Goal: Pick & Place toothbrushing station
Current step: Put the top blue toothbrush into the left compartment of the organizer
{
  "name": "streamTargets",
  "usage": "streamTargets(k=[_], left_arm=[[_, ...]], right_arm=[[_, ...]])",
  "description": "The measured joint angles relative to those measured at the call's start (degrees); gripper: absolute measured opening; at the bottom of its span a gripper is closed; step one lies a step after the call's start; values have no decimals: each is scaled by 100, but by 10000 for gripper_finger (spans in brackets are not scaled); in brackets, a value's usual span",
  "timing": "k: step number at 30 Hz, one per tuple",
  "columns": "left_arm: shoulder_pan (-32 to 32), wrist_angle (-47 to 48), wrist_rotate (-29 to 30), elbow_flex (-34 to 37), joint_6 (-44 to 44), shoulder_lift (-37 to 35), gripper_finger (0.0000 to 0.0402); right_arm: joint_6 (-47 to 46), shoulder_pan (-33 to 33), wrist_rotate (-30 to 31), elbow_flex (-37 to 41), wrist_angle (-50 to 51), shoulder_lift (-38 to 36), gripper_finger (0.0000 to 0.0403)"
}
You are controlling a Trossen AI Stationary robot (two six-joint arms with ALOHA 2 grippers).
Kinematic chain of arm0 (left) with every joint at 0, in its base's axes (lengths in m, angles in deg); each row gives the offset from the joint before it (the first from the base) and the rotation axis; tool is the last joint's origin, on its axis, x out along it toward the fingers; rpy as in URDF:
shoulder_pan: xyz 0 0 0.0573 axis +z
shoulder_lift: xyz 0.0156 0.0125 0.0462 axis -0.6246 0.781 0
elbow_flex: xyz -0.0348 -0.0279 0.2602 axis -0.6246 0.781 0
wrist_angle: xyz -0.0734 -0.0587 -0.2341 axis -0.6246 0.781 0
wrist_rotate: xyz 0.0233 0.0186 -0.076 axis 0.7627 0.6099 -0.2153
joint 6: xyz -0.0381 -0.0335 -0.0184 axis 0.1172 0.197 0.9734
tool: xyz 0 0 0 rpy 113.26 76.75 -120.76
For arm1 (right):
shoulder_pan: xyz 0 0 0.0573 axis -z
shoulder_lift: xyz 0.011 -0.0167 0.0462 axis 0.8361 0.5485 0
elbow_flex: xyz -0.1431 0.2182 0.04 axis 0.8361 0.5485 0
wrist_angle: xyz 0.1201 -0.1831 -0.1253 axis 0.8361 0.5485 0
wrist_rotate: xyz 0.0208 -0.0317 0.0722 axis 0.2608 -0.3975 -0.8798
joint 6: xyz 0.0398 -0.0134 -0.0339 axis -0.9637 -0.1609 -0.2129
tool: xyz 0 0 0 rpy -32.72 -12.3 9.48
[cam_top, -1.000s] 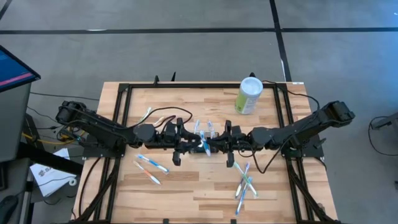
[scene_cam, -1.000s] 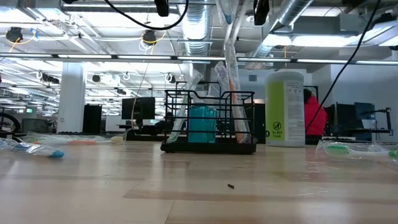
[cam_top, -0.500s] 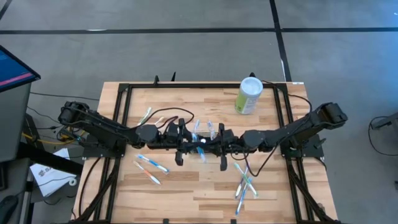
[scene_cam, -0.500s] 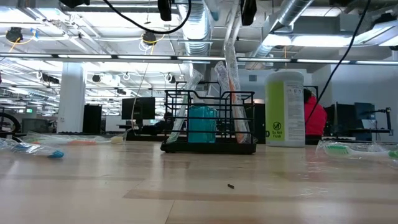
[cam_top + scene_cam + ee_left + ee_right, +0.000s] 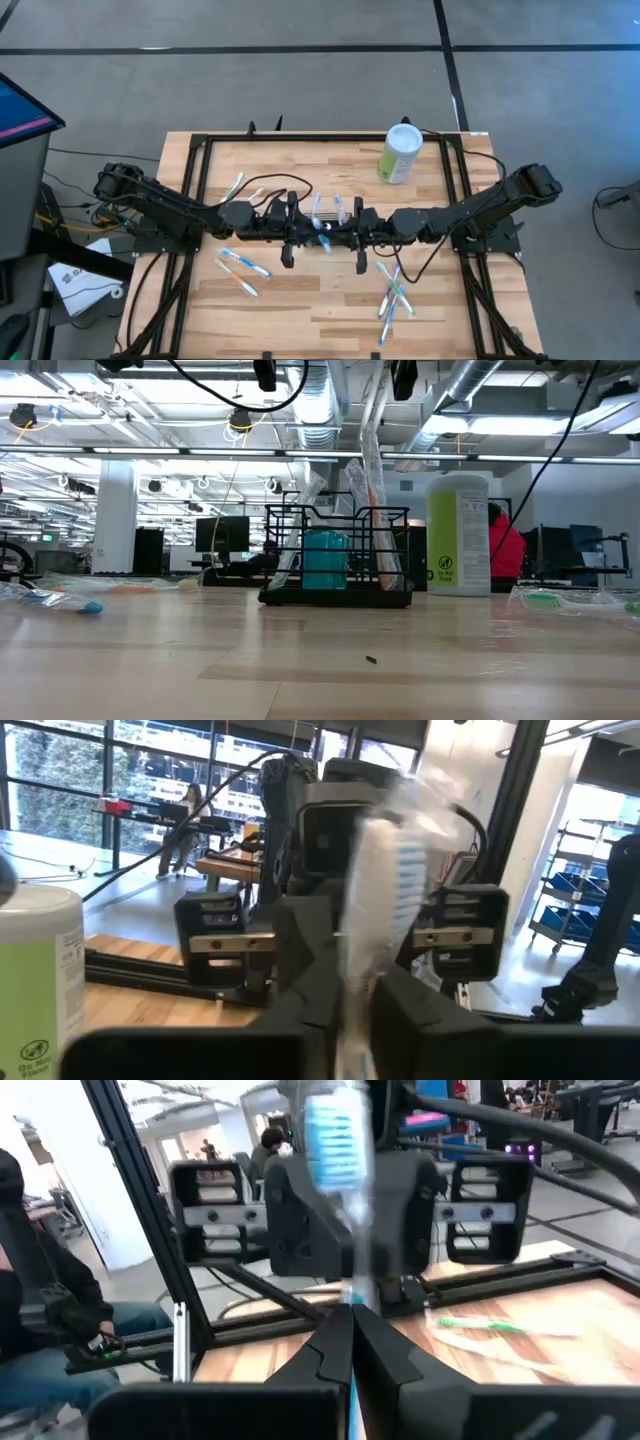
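Above the black wire caddy [image 5: 335, 556] at mid-table, your left gripper [image 5: 318, 229] and right gripper [image 5: 335, 229] meet, both pinching one wrapped toothbrush [image 5: 335, 1140].

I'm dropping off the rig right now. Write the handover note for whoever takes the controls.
Left gripper: shut on a wrapped toothbrush, over the table's middle.
Right gripper: shut on what looks like the same brush, facing the left one, mid hand-over.
Toothbrushing station: upright at mid-table, under the two grippers, beside the green canister.
Done: a few wrapped brushes and a teal item already stand in the station.
Left: one gripper releases, the other sets this brush in the station; loose brushes remain on the table's left and right.
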Motion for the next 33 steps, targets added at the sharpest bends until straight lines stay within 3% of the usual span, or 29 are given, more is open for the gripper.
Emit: streamTargets(k=[7,20,28,33], left_arm=[[-1,16,-151,4,-2,-5,15],[-1,979,-43,54,-135,-376,8],[47,694,857,813,-127,-574,11],[146,217,1028,1128,-304,-640,13]], right_arm=[[5,0,-3,0,421,-89,0],[119,-39,2,2,1634,-704,0],[168,-194,4,4,1775,-726,0],[166,-236,4,4,1748,-726,0]])
